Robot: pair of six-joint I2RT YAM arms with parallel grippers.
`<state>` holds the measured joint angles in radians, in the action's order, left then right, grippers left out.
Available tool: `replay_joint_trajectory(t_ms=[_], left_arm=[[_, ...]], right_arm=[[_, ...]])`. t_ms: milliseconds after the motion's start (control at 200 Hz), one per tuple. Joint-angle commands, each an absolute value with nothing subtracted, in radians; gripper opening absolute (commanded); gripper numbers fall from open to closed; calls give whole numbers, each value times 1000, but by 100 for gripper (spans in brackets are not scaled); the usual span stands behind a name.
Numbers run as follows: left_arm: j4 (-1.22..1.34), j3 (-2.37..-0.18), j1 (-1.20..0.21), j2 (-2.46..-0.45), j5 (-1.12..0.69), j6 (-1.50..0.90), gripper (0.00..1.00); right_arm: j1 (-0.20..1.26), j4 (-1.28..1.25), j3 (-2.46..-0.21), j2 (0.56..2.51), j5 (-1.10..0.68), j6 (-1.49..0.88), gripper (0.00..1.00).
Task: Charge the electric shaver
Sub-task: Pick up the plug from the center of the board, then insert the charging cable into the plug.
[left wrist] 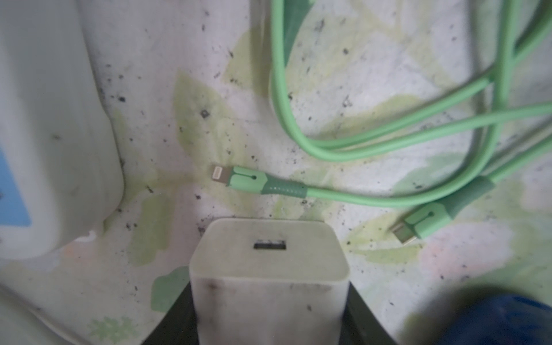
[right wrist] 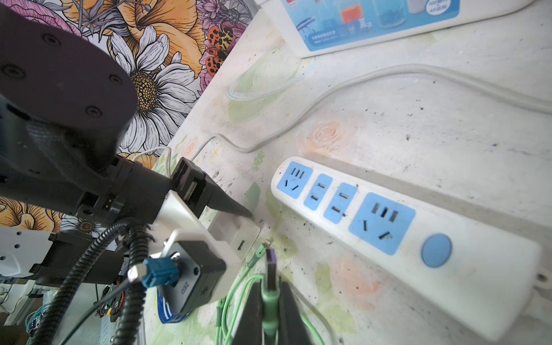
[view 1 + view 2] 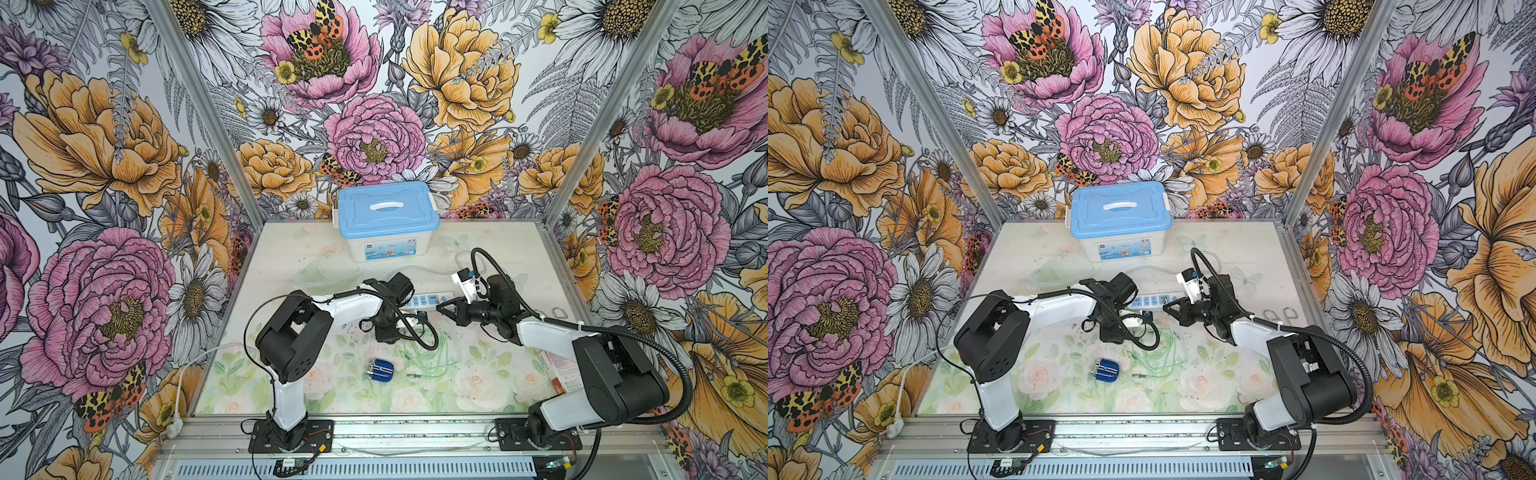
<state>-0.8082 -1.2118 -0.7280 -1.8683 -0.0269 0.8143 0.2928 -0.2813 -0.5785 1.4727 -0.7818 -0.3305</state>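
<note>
Downward, left pincer (image 1: 270, 298) clamps charger (image 1: 268, 254); right pincer (image 2: 271, 288), plug (image 2: 271, 265).

Shaver (image 3: 380, 370) dk blue/silver; cable (image 1: 358, 143) green; strip (image 2: 418, 233) white/blue; walls (image 3: 104, 137) floral.

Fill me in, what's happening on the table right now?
The left hand grips the white charger block, with its USB port facing away from the hand. The right hand is shut on the green cable's USB plug, close to that port but not yet in it. The electric shaver lies untouched on the table, and nothing is plugged into the power strip.
</note>
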Motion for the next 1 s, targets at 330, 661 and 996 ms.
replay_joint_trajectory(t_ms=[330, 661, 996], left_arm=[[-700, -1074, -641, -1692, -160, 658, 0], [-437, -862, -683, -1405, -28, 613, 0], [-420, -768, -808, -1226, 78, 661, 0]], right_arm=[[327, 14, -689, 1422, -783, -241, 0], [453, 126, -795, 1462, -870, -268, 0], [551, 285, -886, 1540, -1002, -237, 0]])
